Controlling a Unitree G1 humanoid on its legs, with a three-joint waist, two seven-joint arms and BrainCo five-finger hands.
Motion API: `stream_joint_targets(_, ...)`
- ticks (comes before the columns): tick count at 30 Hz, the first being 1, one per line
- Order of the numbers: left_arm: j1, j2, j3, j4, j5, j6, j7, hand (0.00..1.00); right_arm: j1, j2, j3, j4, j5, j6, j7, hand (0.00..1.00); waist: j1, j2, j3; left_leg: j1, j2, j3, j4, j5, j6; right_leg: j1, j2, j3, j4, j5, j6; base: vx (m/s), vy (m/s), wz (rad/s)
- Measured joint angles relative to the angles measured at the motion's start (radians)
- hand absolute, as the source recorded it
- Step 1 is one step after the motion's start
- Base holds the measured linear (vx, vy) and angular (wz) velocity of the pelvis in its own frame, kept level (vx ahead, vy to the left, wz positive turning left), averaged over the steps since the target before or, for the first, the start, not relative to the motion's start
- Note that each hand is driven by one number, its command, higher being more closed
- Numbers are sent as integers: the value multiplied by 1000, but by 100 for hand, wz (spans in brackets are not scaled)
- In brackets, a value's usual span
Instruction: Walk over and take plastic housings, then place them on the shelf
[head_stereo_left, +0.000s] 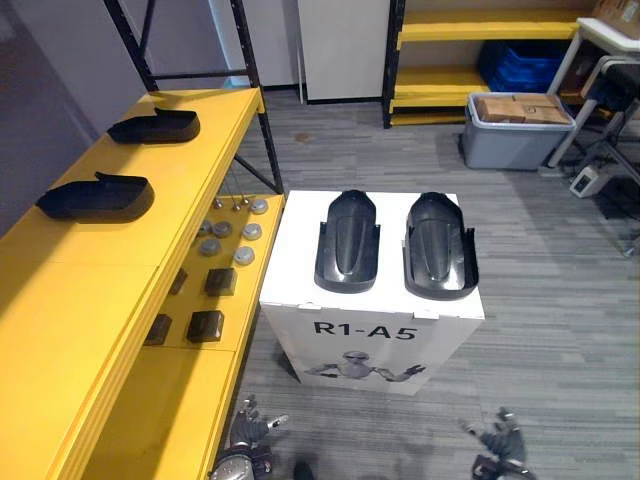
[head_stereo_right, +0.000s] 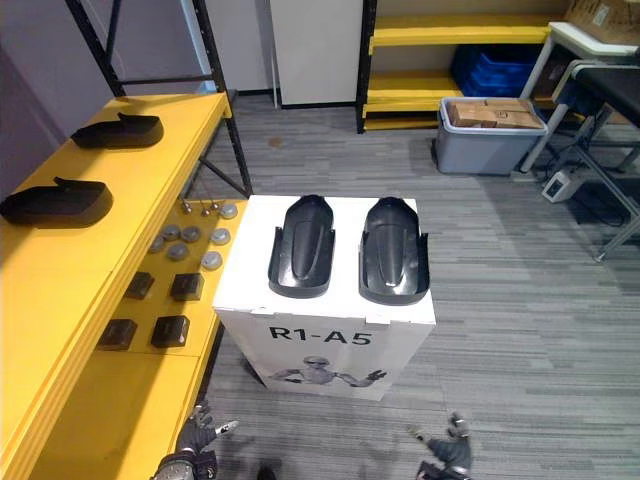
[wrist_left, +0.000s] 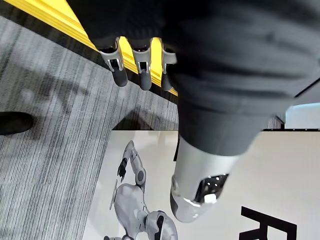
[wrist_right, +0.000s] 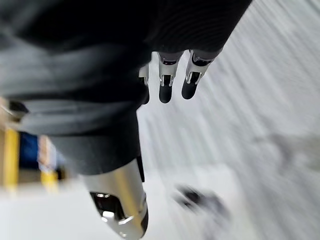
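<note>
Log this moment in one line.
phase: pre-grasp; left hand: open, empty; right hand: open, empty; box housings: two on white box, untouched; shelf housings: two on yellow shelf

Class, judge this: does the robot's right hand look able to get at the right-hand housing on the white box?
Probably yes: the right-hand housing lies uncovered on the white box, nothing blocking. The right hand, open, hangs below the box top, so it must rise first.
</note>
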Motion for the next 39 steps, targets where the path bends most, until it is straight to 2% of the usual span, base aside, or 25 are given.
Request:
stream_joint_targets(4,31,15,-1,-15,9,-1,-16,0,9,-101,-118,-170,0,-1,-17,0,-15,0,-10,10,3,-1,-18,0,0,0,12,31,-1,8,3,114,-4,-4)
stream_joint_targets(8,47,23,-24,-17,9,-2,-30,0,-37,-196,-160,-223,-3,-2,-24,0,-27,-1,-11,14,9,-1,-25,-2,-3,-1,20,52,-3,11,5,101,-42,-11)
stream_joint_targets(13,67,25,-50,-24,9,-4,-47,0,-127,-276,-136,-301,-25,-5,-32,0,-41,1,-13,11,16,-4,-27,-2,-3,-12,27,79,-3,17,0,47,-34,-11)
stream_joint_targets(15,66,25,-73,-24,9,-6,-51,0,-193,-349,-73,-302,-38,-9,-38,0,-43,2,-13,5,17,-9,-26,-2,-3,-15,28,78,-3,18,-1,6,-11,2)
stream_joint_targets(17,66,26,-89,-24,9,-6,-55,0,-253,-376,-10,-302,-66,-13,-42,0,-44,2,-13,1,18,-16,-24,-2,-3,-17,29,75,-4,19,-3,-7,-9,9)
stream_joint_targets(24,74,17,-140,-23,9,-7,-65,0,-366,-377,189,-273,-118,-21,-39,0,-17,17,-18,-8,19,-60,-16,-2,-3,2,29,64,-31,41,-2,-18,16,15)
stream_joint_targets(26,74,13,-148,-22,8,-7,-66,0,-411,-368,243,-213,-140,-20,-35,0,-11,18,-17,-20,16,-69,-16,1,-2,7,27,56,-47,53,0,-48,44,9)
stream_joint_targets(30,71,10,-151,-13,8,-7,-65,0,-481,-326,256,-96,-176,3,-38,0,-2,21,-16,-41,14,-90,-17,22,4,8,26,39,-75,84,0,-60,36,14)
stream_joint_targets(33,73,9,-151,-5,5,-6,-60,0,-553,-284,274,-28,-242,54,-65,0,1,29,-9,-45,10,-97,-33,49,6,-1,24,37,-78,94,2,-92,31,5)
stream_joint_targets(35,68,4,-151,-5,-3,-5,-47,0,-586,-233,264,4,-308,108,-109,0,0,36,0,-49,8,-120,-57,72,5,-12,25,17,-77,94,2,-130,9,19)
stream_joint_targets(39,65,-4,-145,-6,-4,-4,-36,0,-619,-146,191,20,-360,162,-186,0,9,49,12,-79,8,-138,-58,87,2,-38,26,17,-79,93,3,-152,13,8)
